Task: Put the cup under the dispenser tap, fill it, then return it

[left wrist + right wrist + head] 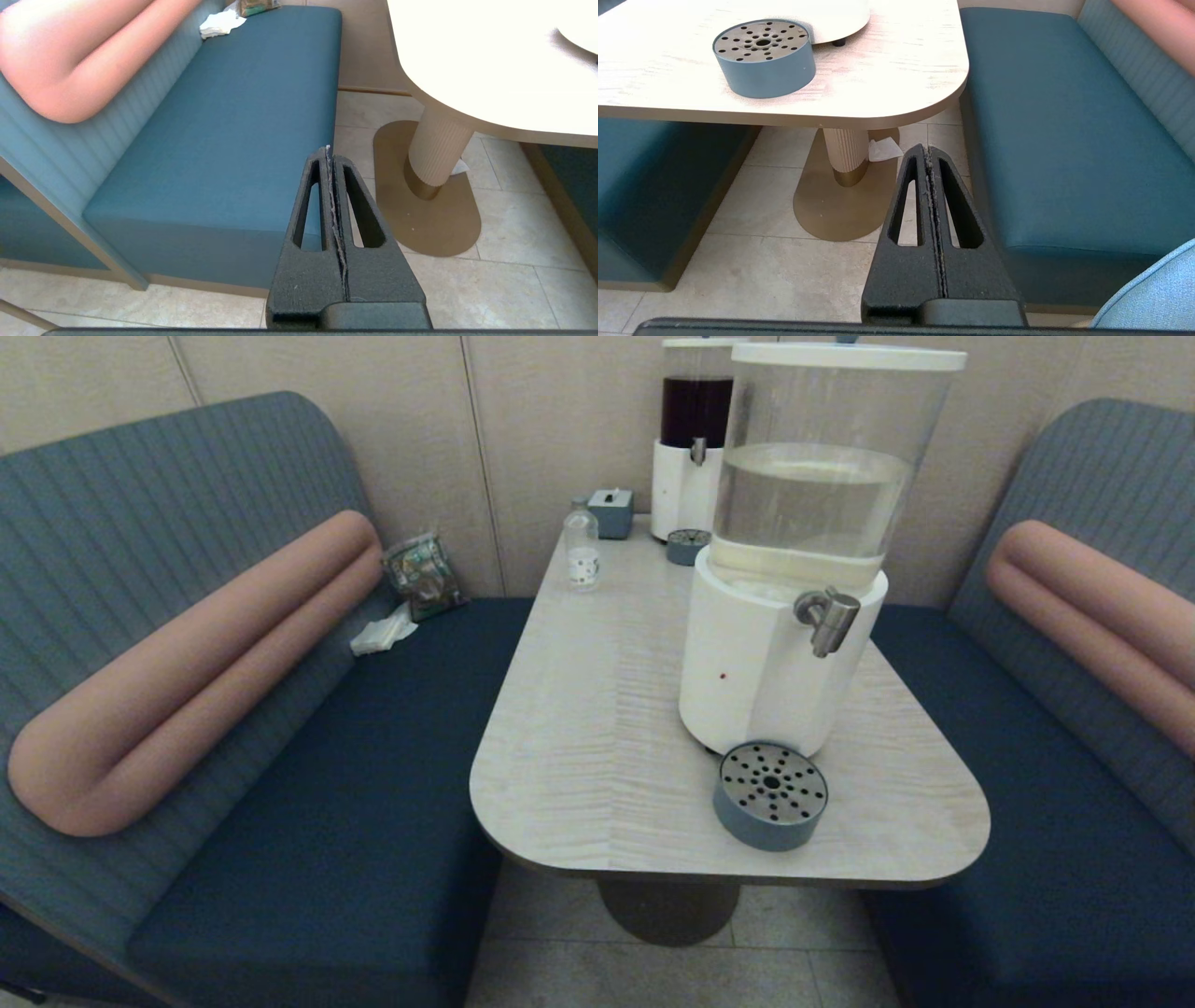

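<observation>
Two drink tanks on one table.
Two taps [827, 619], two round trays [771, 794], one small bottle [582, 545]. Left gripper [330, 154] and right gripper [927, 151] are both squeezed shut, holding nothing.

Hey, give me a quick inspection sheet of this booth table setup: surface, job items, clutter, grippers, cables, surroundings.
Surface: pale wood-grain table, rounded corners, on a pedestal.
Job's things: dispenser tap on the large clear-liquid dispenser; drip tray at its base, nothing on it. Cup: nothing seen.
Clutter: small clear bottle, grey box, dark-liquid dispenser with its own small tray, all at the far end.
Grippers: left gripper shut, empty, low beside the left bench; right gripper shut, empty, low by the right bench.
Cables: nothing seen.
Surroundings: blue benches with pink bolsters; packet and tissue on the left bench; tiled floor.
</observation>
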You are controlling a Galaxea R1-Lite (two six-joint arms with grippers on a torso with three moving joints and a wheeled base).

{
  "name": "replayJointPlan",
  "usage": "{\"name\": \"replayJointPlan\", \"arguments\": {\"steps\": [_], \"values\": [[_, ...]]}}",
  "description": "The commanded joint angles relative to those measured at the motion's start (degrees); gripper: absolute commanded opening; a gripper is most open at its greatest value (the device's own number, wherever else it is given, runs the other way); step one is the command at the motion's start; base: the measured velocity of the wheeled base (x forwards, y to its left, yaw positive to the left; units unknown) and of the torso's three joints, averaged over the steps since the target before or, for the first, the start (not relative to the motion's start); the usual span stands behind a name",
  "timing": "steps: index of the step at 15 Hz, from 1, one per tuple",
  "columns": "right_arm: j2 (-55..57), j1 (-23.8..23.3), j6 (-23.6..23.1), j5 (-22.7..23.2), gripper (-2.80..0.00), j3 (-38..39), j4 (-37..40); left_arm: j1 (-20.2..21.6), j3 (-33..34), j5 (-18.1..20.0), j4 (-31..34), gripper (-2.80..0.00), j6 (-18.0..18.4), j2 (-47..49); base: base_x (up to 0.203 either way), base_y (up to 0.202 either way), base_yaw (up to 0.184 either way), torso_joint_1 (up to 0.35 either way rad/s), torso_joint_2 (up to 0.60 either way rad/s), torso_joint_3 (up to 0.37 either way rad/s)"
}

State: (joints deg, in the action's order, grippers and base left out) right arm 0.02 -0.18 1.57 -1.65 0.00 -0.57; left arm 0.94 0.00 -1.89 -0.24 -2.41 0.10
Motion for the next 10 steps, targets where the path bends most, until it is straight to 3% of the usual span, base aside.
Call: {"name": "replayJointPlan", "arguments": {"steps": [1, 10], "values": [[0.06, 0.01, 0.01, -0.02, -2.80, 0.00, -0.04, 0.03, 0.00, -0.04, -0.02, -2.80, -0.05, 0.07, 0.000, 0.000, 0.000, 0.000, 0.00, 0.000], [-0.02, 0.01, 0.01, -0.02, -2.80, 0.00, -0.04, 0.03, 0.00, -0.04, -0.02, -2.80, -0.05, -0.01, 0.000, 0.000, 0.000, 0.000, 0.00, 0.000]]}}
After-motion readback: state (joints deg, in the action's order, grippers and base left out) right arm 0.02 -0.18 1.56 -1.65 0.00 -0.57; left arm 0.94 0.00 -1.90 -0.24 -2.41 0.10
